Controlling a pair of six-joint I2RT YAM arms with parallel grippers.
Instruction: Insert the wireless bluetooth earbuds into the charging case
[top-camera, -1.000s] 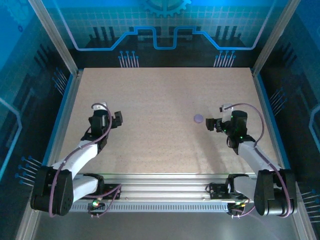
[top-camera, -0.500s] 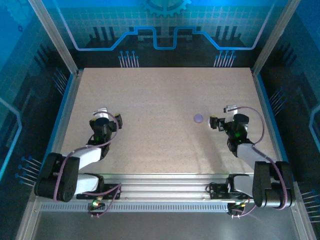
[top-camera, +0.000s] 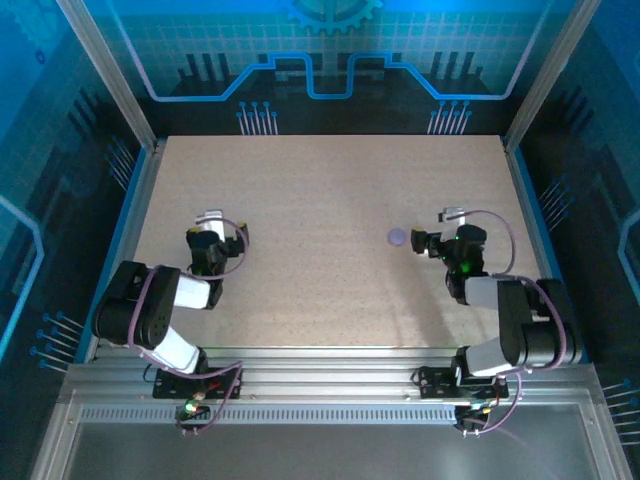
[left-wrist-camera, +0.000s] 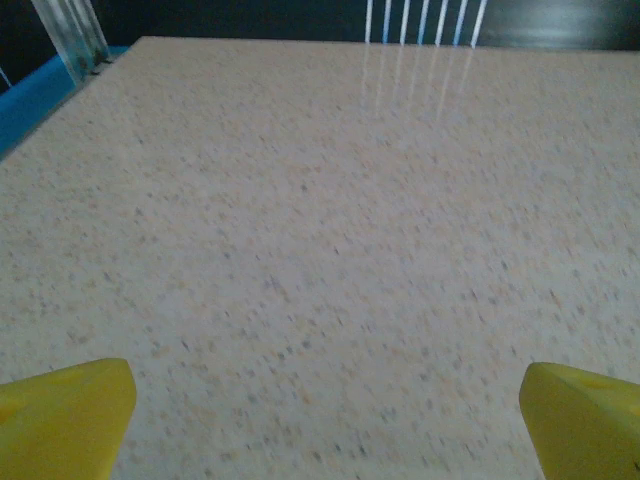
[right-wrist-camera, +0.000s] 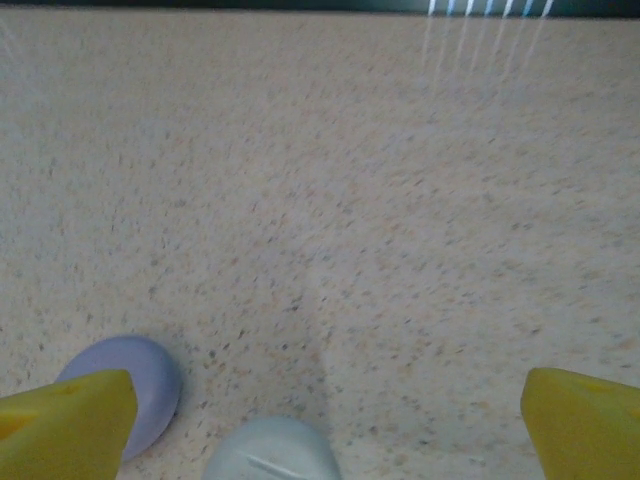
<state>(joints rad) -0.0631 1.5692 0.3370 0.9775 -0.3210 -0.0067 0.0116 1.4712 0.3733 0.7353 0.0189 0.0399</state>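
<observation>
At mid-right of the worktop (top-camera: 320, 190), the charging case (top-camera: 398, 237) hasn't moved. Over the last second both hands sank a little. The right hand (right-wrist-camera: 325, 425) is still just beside the case, wide and empty. The left hand (left-wrist-camera: 325, 420) is wide too, well apart over bare board. A pale rounded piece (right-wrist-camera: 270, 450) sits by the case; can't tell what it is. Looks like an approach, not a grasp.

Yellow fingertips (left-wrist-camera: 60, 415) of the left pincer (left-wrist-camera: 325, 420) sit spread wide at both lower corners, over the speckled beige surface (left-wrist-camera: 320, 200).
</observation>
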